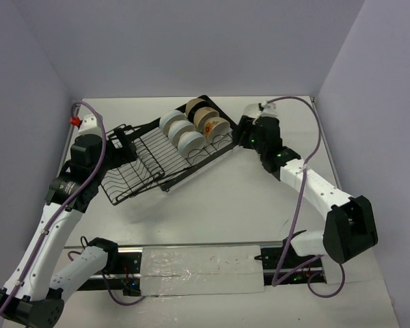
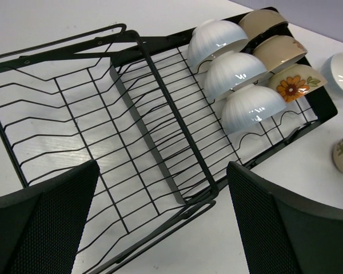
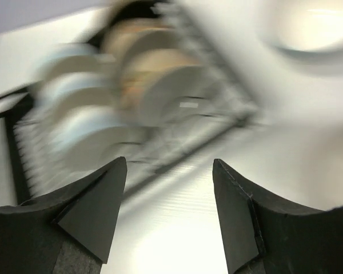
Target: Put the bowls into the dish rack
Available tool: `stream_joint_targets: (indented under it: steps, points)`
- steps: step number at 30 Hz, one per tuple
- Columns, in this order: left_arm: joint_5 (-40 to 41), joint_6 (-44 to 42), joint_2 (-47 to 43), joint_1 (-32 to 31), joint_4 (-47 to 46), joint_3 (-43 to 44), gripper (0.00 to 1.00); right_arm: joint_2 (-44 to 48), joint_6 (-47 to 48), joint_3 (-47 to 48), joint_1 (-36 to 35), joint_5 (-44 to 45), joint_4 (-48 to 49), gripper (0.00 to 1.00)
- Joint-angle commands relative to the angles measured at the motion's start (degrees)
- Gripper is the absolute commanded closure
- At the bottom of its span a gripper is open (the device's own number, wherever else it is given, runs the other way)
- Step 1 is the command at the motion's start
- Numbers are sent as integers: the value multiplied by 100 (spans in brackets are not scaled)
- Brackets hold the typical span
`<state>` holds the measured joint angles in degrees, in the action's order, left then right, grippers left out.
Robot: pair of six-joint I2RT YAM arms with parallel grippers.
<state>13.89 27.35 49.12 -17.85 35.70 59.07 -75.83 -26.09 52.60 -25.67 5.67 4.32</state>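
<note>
While six bowls [image 2: 235, 73] stand on edge between the tines at the far right of the dish rack [image 2: 177, 114], propped to drain, the right end effector [image 3: 168, 165] hangs open and empty beside them. The left end effector [image 2: 163, 171] gapes wide over the bare left section. Two loose bowls [image 2: 340, 74] sit on the counter [image 2: 308, 171], right of the rack.
</note>
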Motion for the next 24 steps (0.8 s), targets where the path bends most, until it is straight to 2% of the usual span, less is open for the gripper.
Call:
stream_joint_targets:
  steps: [1,5,8,14,19,22,24]
  points:
    - [-202,139,27,-17,-397,-53,1,165,727,207,658,777,-1809,31]
    - [-246,112,18,-26,-485,-115,1,-10,965,251,1448,462,-2276,32]
    - [-246,103,18,-17,-494,-132,1,-247,1105,190,1723,-21,-2304,34]
    - [-264,112,-34,-17,-415,-185,1,-889,1491,347,1767,-303,-2111,36]
    - [-238,95,-87,-17,-301,-212,1,-1407,1835,541,1767,-540,-1900,41]
    - [-255,95,-96,-17,-283,-229,1,-1574,1905,567,1767,-707,-1838,45]
    - [-273,95,-96,-17,-283,-229,1,-1706,1932,567,1776,-804,-1812,51]
